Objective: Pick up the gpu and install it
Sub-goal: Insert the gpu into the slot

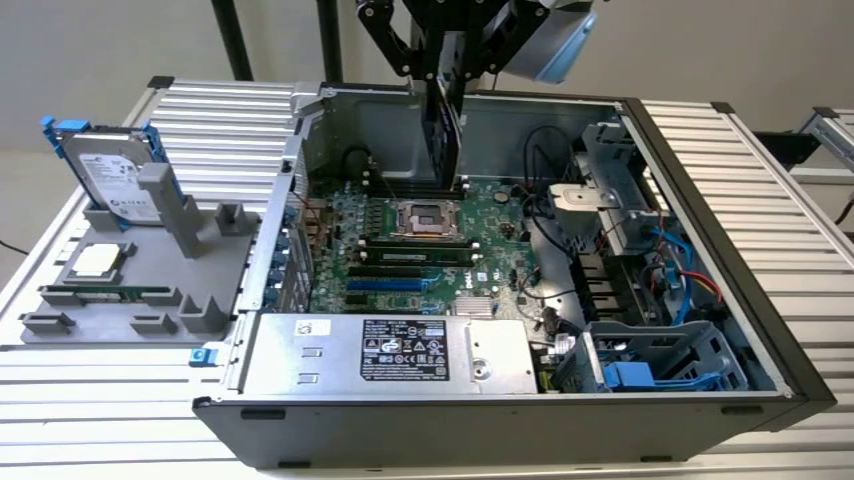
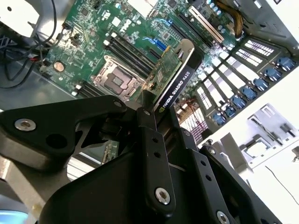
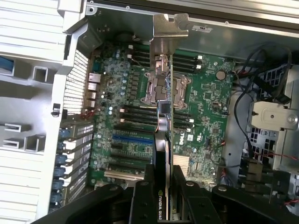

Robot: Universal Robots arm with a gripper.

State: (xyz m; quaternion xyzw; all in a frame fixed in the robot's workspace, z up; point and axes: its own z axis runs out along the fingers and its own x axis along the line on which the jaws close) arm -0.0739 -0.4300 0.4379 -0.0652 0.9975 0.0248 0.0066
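My gripper (image 1: 447,85) hangs over the back of the open computer case (image 1: 747,330) and is shut on the gpu (image 1: 443,140). The card hangs on edge, vertical, above the green motherboard (image 1: 414,250) near the processor socket (image 1: 430,217). In the second wrist view the gpu (image 2: 176,77) shows its black cooler and green board, clamped between the black fingers (image 2: 148,126). In the first wrist view the gpu (image 3: 163,140) appears edge-on with its silver end bracket (image 3: 164,39) toward the case's rear wall, and the gripper (image 3: 164,193) grips its near end. The expansion slots (image 3: 133,149) lie beside and below the card.
A grey fixture (image 1: 80,325) on the exterior view's left carries a hard drive with blue frame (image 1: 114,175), a processor chip (image 1: 94,262) and a memory stick (image 1: 107,295). Inside the case are a silver power supply (image 1: 387,355), drive cages (image 1: 654,360) and loose cables (image 1: 554,170).
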